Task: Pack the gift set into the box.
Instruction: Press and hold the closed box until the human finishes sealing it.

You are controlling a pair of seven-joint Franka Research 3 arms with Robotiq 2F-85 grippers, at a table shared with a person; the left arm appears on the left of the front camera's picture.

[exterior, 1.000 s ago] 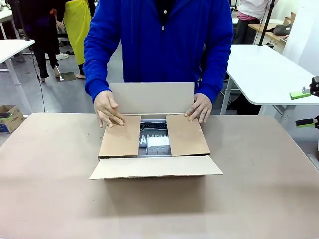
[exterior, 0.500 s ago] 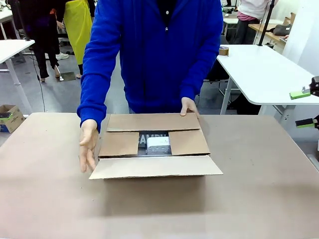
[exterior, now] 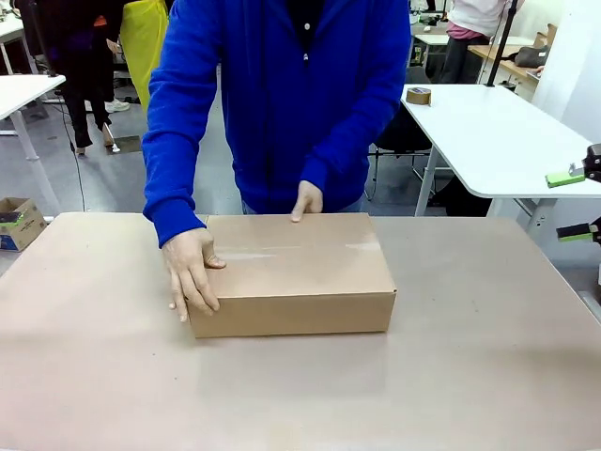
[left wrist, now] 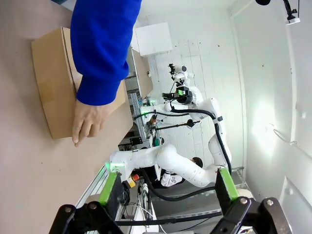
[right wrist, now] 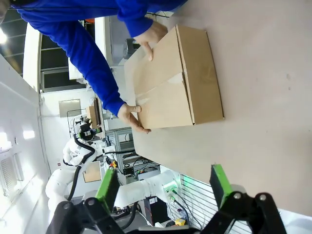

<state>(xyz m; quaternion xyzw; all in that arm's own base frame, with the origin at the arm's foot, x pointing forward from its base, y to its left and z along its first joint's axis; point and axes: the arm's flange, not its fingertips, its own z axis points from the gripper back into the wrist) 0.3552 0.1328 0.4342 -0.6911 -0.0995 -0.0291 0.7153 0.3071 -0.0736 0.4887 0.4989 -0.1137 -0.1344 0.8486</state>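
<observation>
Flaps [exterior: 291, 246] now shut on rectangular cardboard box [exterior: 300, 315].

**Open-plan robotics laboratory.** A white jointed robot arm [left wrist: 170, 161] with trailing black cables stands on a metal frame near a white-painted wall [left wrist: 195, 53]. A second such arm [right wrist: 61, 180] appears in the right wrist view. Beyond the far edge of the brown work table [exterior: 488, 357] are white benches [exterior: 498, 141], one bearing a roll of tape [exterior: 419, 95]. A small carton [exterior: 19, 223] sits on the grey floor [exterior: 113, 178], and other people [exterior: 70, 66] stand farther off.
</observation>
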